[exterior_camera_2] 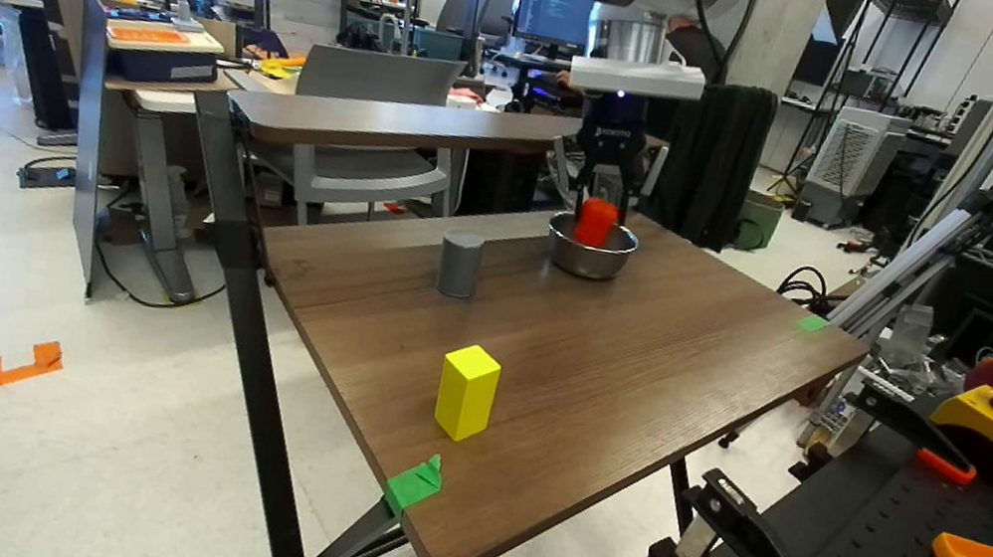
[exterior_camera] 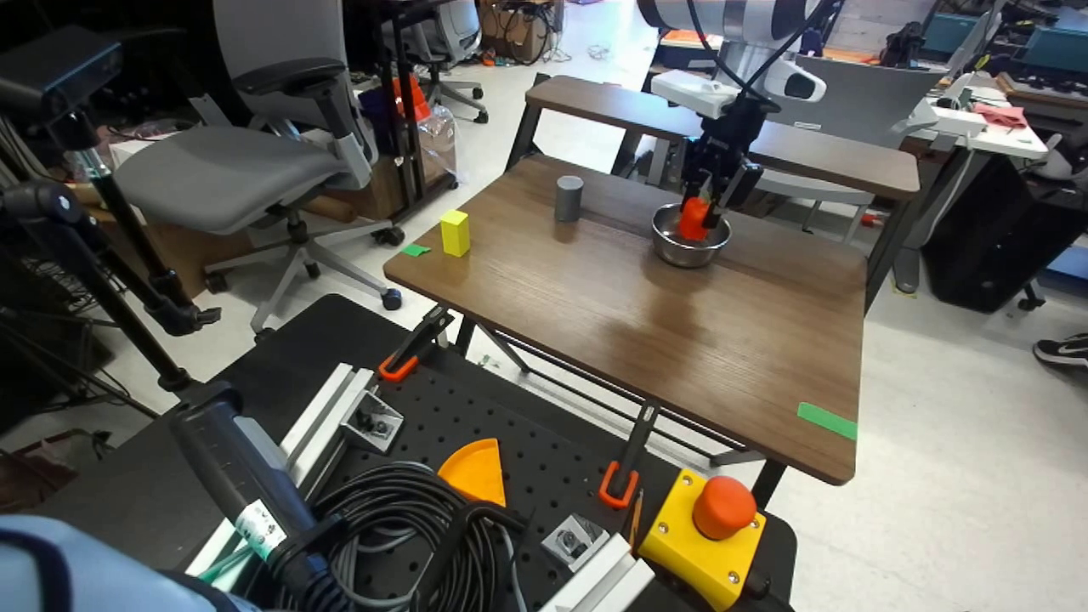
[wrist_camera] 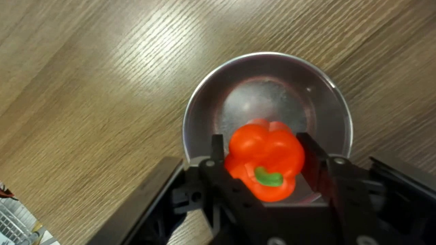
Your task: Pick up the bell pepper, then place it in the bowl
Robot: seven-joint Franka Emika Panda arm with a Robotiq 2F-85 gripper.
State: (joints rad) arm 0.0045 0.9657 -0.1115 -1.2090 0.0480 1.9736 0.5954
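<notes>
The red-orange bell pepper (wrist_camera: 262, 149) with its green stem shows in the wrist view between the two black fingers. My gripper (wrist_camera: 260, 144) is shut on it, with a finger against each side. In both exterior views the pepper (exterior_camera: 694, 219) (exterior_camera_2: 595, 221) hangs upright or slightly tilted, its lower part inside the bowl's rim. The shiny silver bowl (exterior_camera: 685, 253) stands on the table under the gripper and also shows in an exterior view (exterior_camera_2: 588, 260). In the wrist view the bowl (wrist_camera: 269, 68) surrounds the pepper. Whether the pepper touches the bowl's floor is hidden.
A grey cylinder (exterior_camera: 569, 200) (exterior_camera_2: 459, 264) and a yellow block (exterior_camera: 455, 234) (exterior_camera_2: 467, 393) stand on the wooden table (exterior_camera: 595, 297). A raised shelf (exterior_camera: 612, 104) runs along the table's back, close to the arm. Green tape marks table corners.
</notes>
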